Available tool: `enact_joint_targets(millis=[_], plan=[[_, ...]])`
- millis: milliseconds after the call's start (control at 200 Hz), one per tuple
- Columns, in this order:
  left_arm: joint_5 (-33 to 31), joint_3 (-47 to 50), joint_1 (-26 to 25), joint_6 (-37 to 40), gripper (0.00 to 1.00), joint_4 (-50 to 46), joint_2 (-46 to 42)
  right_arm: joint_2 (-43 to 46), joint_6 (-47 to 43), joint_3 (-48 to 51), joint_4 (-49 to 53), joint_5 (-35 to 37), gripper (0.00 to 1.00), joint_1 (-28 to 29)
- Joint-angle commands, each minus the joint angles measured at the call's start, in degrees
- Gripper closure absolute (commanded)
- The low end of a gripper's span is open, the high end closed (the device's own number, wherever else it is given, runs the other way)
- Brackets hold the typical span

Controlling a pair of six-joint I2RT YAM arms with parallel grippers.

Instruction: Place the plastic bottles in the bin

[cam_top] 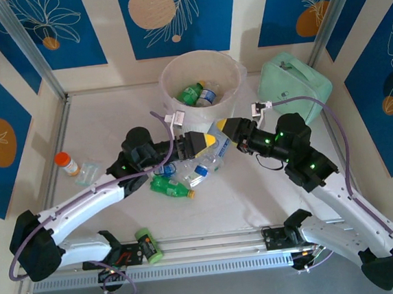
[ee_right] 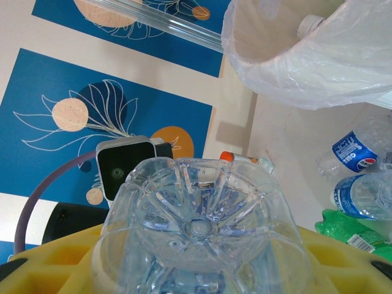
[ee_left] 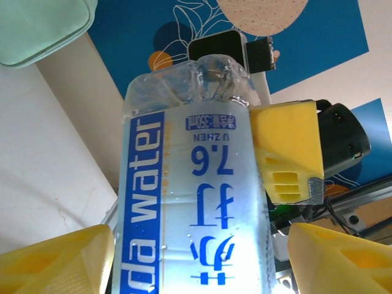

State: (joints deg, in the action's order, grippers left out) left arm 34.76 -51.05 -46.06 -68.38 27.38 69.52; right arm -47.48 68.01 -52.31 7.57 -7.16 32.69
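A clear plastic bottle (cam_top: 217, 147) with a blue and white label is held off the table between both arms. My right gripper (cam_top: 225, 131) is shut on its base end; the ribbed base (ee_right: 199, 223) sits between its yellow fingers (ee_right: 55, 263). My left gripper (ee_left: 199, 251) is open with its fingers either side of the label (ee_left: 202, 202), a small gap on the right. The right gripper's finger (ee_left: 288, 153) presses the bottle's side. The bin (cam_top: 170, 77) stands behind, holding a green bottle (cam_top: 190, 94) and a clear one (cam_top: 208, 95). Several bottles (cam_top: 169, 186) lie on the table below.
A mint-green case (cam_top: 291, 84) stands right of the bin. An orange-capped jar (cam_top: 65, 162) sits at the left and a green can (cam_top: 147, 246) by the front rail. The bin's bag (ee_right: 306, 61) hangs over its rim, with loose bottles (ee_right: 355, 150) beneath.
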Motion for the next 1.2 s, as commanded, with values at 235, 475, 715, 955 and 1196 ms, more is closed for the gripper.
enact_joint_targets(millis=[235,475,715,955,1196], plan=[[2.92,-0.54,-0.57,-1.12,0.35,5.18,1.54,0.72,1.16,1.91,-2.54,0.21,0.52,0.31],[3.06,-0.54,-0.58,0.01,0.4,4.27,1.02,0.77,1.42,2.47,-2.54,0.57,0.51,0.27],[1.71,-0.33,-0.58,1.78,0.43,1.35,0.23,1.52,1.6,3.09,-1.37,1.0,0.51,-0.23],[-0.29,-1.2,-0.26,5.0,0.44,-4.88,-0.79,1.65,-1.25,-3.32,20.14,9.35,0.16,-4.38],[-3.44,-7.26,0.72,14.0,0.45,-21.17,-1.76,-0.72,-7.41,-11.16,46.16,11.64,0.14,-18.42]])
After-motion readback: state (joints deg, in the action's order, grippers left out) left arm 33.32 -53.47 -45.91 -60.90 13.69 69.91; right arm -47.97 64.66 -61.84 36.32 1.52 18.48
